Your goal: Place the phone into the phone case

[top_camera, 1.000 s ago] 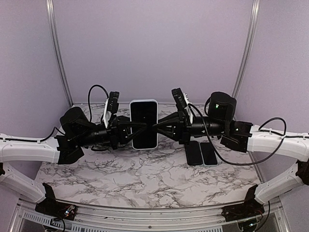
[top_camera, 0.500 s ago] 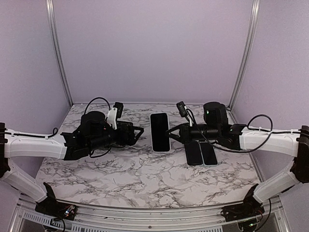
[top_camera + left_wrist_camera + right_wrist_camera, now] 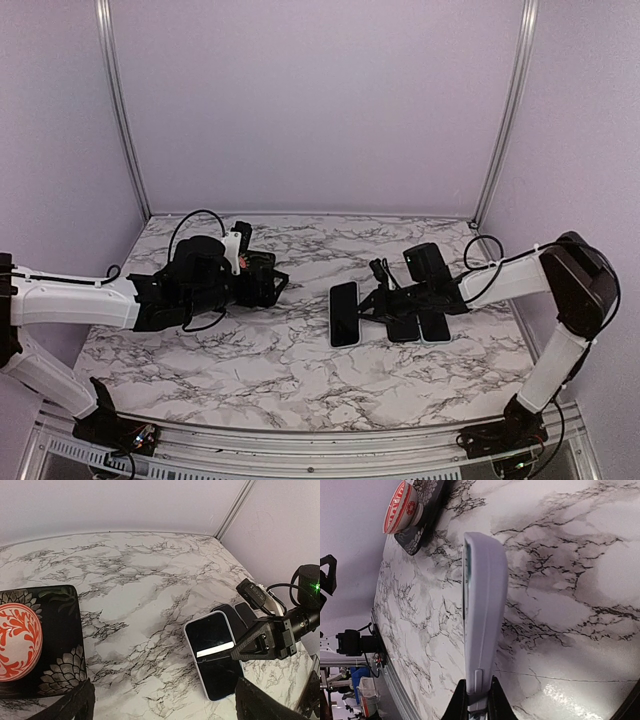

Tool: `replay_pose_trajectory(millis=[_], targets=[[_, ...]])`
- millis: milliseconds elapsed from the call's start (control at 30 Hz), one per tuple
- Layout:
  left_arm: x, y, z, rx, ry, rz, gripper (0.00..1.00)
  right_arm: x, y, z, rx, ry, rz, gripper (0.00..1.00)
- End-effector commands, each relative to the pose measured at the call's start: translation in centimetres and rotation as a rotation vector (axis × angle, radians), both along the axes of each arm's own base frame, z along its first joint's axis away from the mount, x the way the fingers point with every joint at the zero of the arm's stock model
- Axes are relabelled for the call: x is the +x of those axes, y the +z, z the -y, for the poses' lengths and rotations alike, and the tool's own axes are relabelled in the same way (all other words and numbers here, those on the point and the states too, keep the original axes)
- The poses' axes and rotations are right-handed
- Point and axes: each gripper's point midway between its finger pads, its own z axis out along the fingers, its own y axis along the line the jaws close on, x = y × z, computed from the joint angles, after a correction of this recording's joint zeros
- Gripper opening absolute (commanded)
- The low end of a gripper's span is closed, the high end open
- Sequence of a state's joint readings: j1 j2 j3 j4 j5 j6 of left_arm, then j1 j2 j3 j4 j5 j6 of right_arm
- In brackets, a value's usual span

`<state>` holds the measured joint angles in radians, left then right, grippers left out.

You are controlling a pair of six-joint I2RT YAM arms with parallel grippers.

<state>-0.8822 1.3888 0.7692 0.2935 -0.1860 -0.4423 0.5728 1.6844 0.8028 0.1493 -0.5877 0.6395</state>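
Phone [image 3: 343,313], seemingly cased, now down at worktop [image 3: 250,370], right jaws clamped on its long side; left jaws released, wide, empty. Task near done.

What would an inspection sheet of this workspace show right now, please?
Surface: marble table, no spills seen.
Job's things: phone screen up in a pale case, pinched at its edge.
Clutter: two dark slabs beside it; patterned tray holding a red-white bowl.
Grippers: left gripper open, empty; right gripper shut on the phone.
Cables: black cable looped over the left arm, second cable along the right; no snag seen.
Surroundings: lilac walls, metal posts.
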Motion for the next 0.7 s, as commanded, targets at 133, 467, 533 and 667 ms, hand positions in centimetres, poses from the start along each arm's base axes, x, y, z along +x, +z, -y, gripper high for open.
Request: replay_pose_trajectory(millis=[133,467,533,667], targets=[[0.5,0.7,-0.6,0.015,0.032,0.008,0.99,2.8,-0.7,0.7,0.068,-0.02,-0.017,0.0],[0.6,0.2,-0.7,0.023,0.038,-0.007,0.99,2.5,-2.3,1.8,-0.023,-0.031,-0.043,0.15],[0.6,0.3,-0.5,0.02,0.035,-0.008,0.99,2.7,-2.3,2.0,-0.047,-0.034,-0.037,0.17],[0.7,0.5,-0.8,0.021,0.042,-0.003,0.99,2.9,-2.2,2.4,-0.083,-0.038,-0.022,0.27]])
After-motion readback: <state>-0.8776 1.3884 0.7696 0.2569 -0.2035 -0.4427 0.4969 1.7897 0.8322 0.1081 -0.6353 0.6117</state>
